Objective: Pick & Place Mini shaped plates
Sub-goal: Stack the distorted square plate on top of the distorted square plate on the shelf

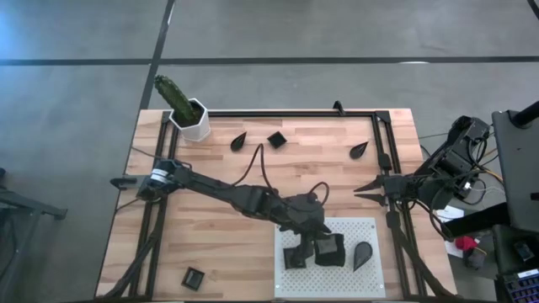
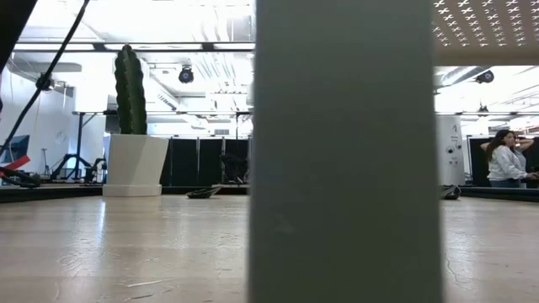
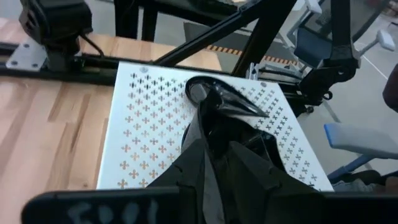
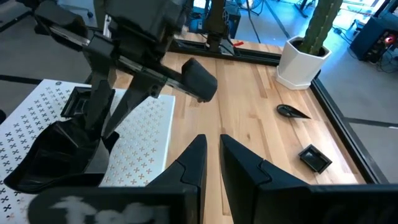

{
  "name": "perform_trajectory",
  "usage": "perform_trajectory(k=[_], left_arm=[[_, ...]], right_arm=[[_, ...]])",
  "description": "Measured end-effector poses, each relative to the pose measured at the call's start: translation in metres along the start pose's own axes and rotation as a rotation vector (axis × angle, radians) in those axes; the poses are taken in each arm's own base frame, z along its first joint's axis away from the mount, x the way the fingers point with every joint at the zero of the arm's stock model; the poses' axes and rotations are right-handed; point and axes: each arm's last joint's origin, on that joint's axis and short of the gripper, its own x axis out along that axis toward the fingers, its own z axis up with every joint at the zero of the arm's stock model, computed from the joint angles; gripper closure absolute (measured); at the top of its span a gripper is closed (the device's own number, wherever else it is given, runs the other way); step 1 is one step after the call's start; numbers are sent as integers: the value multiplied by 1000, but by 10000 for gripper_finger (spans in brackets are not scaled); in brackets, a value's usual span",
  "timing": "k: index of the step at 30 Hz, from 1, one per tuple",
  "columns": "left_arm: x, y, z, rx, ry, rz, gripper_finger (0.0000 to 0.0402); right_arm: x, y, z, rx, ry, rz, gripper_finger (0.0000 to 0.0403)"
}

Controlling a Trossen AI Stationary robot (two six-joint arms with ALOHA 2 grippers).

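Status: the white perforated board [image 1: 330,225] sits at about 5 o'clock on the table [image 1: 210,252], and it's where plates are being collected.

On the board now: a teardrop plate [image 1: 362,255] toward its 4 o'clock side, a square plate [image 1: 330,250] mid-board, and another dark dish [image 1: 295,257] at its 8 o'clock side, partly under the arm.

Left gripper [image 1: 305,249] is down over the board, straddling those dishes. The left wrist view shows a glossy dark square plate [image 3: 214,96] at the fingertips, resting on the board. Fingers look parted, i.e. letting go, but the dark-on-dark overlap makes it hard to confirm, so I can't tell for sure whether it's released.

Right gripper [image 1: 365,188] waits at the table's 3 o'clock edge, holding nothing. Fingers are nearly together with a narrow gap, so effectively clenched on air.

Still loose on the wood:
- teardrop plate [image 1: 239,141] at 12 o'clock
- small square plate [image 1: 276,139] just beside it
- another teardrop [image 1: 359,151] at 1-2 o'clock
- square dish [image 1: 194,278] at 7 o'clock

Cactus pot [image 1: 190,119] at 11 o'clock is not part of the job.

Judgement: roughly three or four placed, at least four to go, so about halfway. The low view is blocked by a grey post [image 2: 345,151].
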Motion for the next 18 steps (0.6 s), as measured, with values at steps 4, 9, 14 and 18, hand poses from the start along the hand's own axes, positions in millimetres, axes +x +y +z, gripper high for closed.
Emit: perform_trajectory(k=[4, 9, 14, 18], left_arm=[[-4, -3, 8, 49, -13, -4, 337], [-7, -4, 13, 171, -44, -2, 338], [-3, 0, 9, 227, -50, 86, 345], [-1, 3, 3, 231, -36, 103, 354]], right_arm=[[0, 0, 0, 0, 0, 0, 360], [0, 0, 0, -4, 1, 0, 360], [0, 0, 0, -9, 1, 0, 360], [0, 0, 0, -10, 1, 0, 360]])
